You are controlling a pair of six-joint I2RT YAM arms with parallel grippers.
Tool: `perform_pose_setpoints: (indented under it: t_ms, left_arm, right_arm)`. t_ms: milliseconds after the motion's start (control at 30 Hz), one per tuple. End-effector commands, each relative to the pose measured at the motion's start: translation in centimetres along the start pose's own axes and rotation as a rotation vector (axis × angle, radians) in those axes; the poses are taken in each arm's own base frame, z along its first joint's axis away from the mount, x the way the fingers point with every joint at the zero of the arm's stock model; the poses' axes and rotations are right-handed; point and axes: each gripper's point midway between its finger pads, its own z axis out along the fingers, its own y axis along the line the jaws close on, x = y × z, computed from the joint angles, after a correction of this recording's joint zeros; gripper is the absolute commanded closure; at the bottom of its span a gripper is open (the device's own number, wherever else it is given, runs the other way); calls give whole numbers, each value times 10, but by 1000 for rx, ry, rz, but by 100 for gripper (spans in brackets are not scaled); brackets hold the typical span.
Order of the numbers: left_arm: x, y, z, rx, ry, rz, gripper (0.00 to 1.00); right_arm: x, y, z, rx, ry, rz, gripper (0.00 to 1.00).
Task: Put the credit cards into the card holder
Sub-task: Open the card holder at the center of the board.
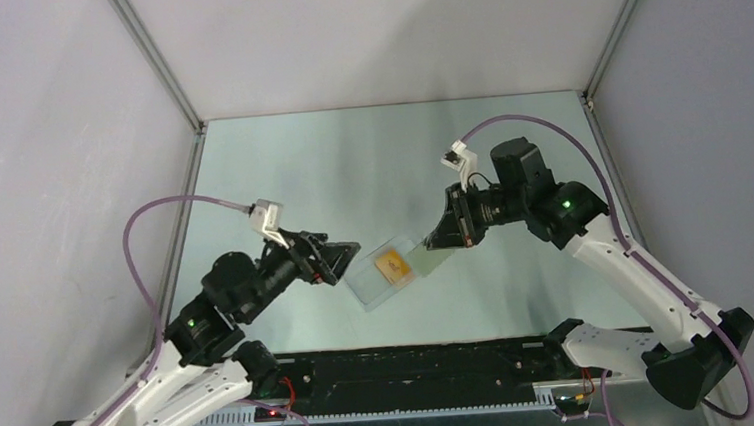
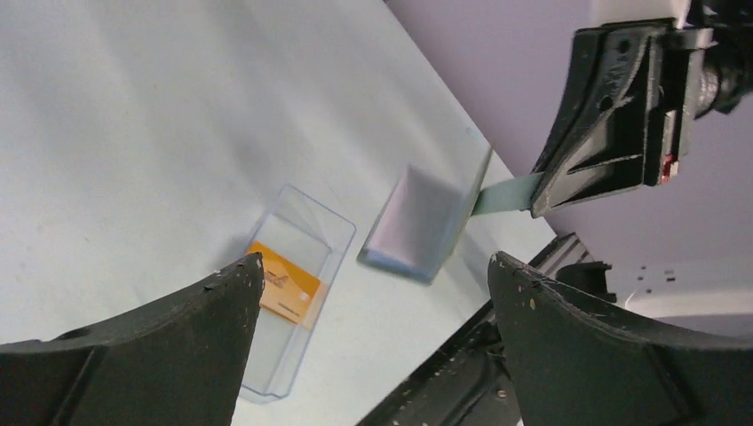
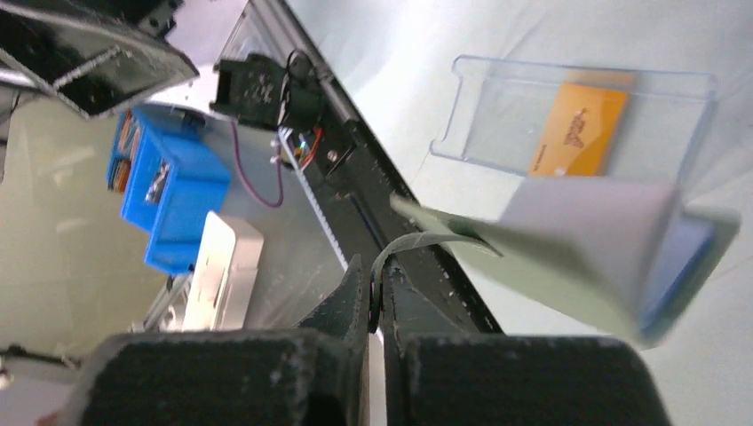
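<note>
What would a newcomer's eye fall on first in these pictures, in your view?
The orange card stands out first, lying inside the clear box at mid-table between the two arms. Just right of the box, the right gripper is shut on the tab of the grey-green wallet. The left gripper hangs open at the box's left.

The far half of the table (image 1: 369, 153) lay free. Mid-table the clear box (image 1: 378, 279) was hemmed in, with the left gripper (image 1: 348, 262) near its left and the card holder (image 1: 428, 260) hanging from the right gripper (image 1: 435, 241) just beside its right end.
</note>
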Motion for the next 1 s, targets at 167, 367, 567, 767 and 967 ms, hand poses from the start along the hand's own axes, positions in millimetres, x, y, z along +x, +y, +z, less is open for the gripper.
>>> perform_pose_setpoints:
  t_ms: [167,367,567,767,967]
  left_arm:
    - [20,-46,-16,394,117,506,0]
    - [29,-65,-21,586,128,721,0]
    - [44,-87,-16,797,180,842,1]
    - [54,-98,-2,934,184,932,2]
    - [58,-111,2,1070,145,1008,2]
  right_arm:
    - [23,59,-11,-302,154,-116,100]
    - [34,91,-28,-483,197,-150,100]
    - [43,112,-40,-585,223,-176,100]
    - [52,121,-40,-624,264,-174,100]
    - [54,128,-41,-652,282,-178,100]
